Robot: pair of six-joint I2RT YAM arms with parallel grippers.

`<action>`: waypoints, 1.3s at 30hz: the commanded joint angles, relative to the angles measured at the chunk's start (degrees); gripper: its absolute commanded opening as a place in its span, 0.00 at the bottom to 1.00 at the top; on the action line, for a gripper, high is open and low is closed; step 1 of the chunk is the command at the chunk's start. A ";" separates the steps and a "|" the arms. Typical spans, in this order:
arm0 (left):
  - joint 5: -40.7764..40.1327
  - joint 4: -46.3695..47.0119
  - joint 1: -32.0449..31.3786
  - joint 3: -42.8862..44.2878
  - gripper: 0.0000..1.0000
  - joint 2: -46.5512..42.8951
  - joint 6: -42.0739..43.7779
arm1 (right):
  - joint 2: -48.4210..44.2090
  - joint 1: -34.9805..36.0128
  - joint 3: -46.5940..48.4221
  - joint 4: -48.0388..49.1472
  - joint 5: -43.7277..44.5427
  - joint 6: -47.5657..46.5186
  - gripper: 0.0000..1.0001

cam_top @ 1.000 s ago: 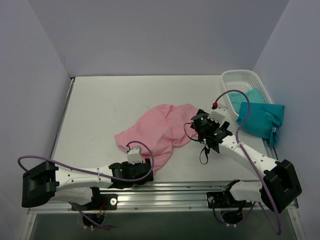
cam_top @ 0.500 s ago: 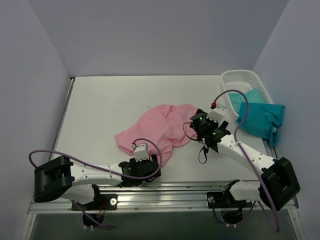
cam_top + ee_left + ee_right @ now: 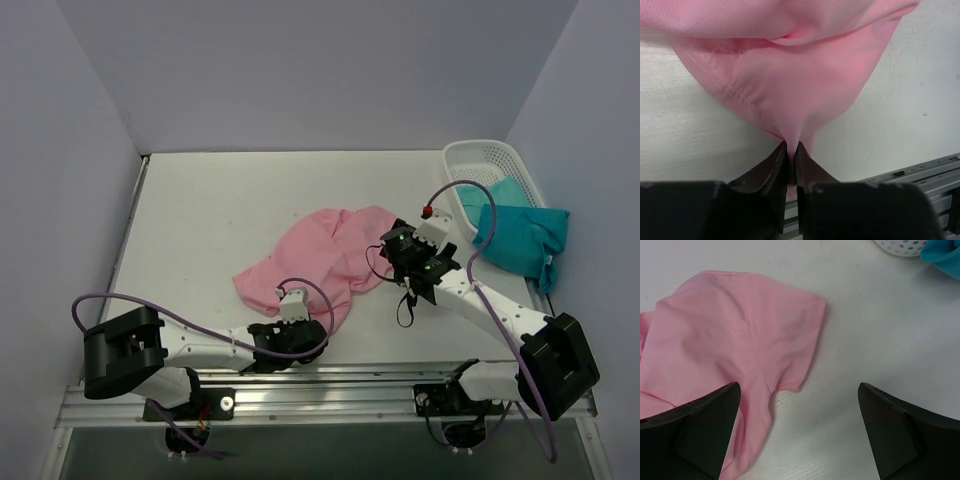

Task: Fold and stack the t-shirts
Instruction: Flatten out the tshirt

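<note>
A crumpled light pink t-shirt (image 3: 320,258) lies mid-table. My left gripper (image 3: 318,330) sits low at its near hem, and in the left wrist view the gripper (image 3: 791,146) is shut on a pinch of the pink cloth (image 3: 790,75), which pulls to a point between the fingers. My right gripper (image 3: 393,250) hovers over the shirt's right edge, wide open (image 3: 799,390) with nothing between its fingers; a pink sleeve (image 3: 740,335) lies just ahead of them on the table. Teal t-shirts (image 3: 520,235) hang over the basket's near side at the right.
A white lattice basket (image 3: 470,160) stands at the back right corner, also showing at the top of the right wrist view (image 3: 900,247) beside teal cloth (image 3: 945,252). A metal rail (image 3: 330,385) runs along the table's near edge, just on the near side of the left gripper.
My left gripper slid right along the shirt's near hem and shut on the pink cloth. The right gripper barely moved and stayed open.
</note>
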 commanded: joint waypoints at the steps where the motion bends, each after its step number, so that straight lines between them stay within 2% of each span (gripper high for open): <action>1: 1.77 -1.55 -0.27 -0.58 0.15 1.06 1.37 | 0.44 -0.39 -0.37 -0.27 2.55 0.12 1.00; 3: 0.81 -2.34 -0.10 -0.49 0.08 0.62 1.63 | 0.44 -0.47 -0.55 -0.18 2.64 0.12 1.00; 6: -2.70 -6.98 0.34 -0.05 0.04 -2.09 2.07 | 0.79 -0.91 -0.81 -0.01 2.64 0.12 1.00; 9: -6.66 -13.76 3.05 -0.66 0.03 -9.01 3.12 | 0.88 -3.63 -1.95 3.05 -1.91 -0.49 1.00; 11: -6.76 -14.82 7.97 -3.46 0.04 -13.68 6.35 | 0.97 -7.13 -3.79 5.17 -7.35 -1.81 1.00; 14: -5.01 -13.68 15.68 -6.98 0.05 -24.21 11.97 | 1.93 -7.86 -4.07 6.24 -7.64 -2.08 1.00; 17: -4.57 -15.26 20.45 -7.69 0.06 -28.37 14.89 | 3.68 -7.94 -3.80 6.41 -9.21 -1.90 1.00; 19: -1.77 -11.24 21.69 -9.01 0.07 -28.73 17.09 | 5.44 -7.86 -3.62 7.46 -9.93 -1.55 1.00; 24: -2.01 -11.40 22.23 -7.52 0.06 -24.78 17.45 | 9.14 -7.33 -2.75 8.96 -10.98 -0.93 1.00; 32: -2.45 -10.25 22.58 -7.69 0.06 -25.22 18.42 | 13.44 -6.63 -3.27 10.10 -10.19 0.03 1.00; 39: -2.45 -9.81 22.93 -7.69 0.06 -25.04 18.77 | 17.14 -6.63 -1.78 10.01 -9.58 0.30 0.94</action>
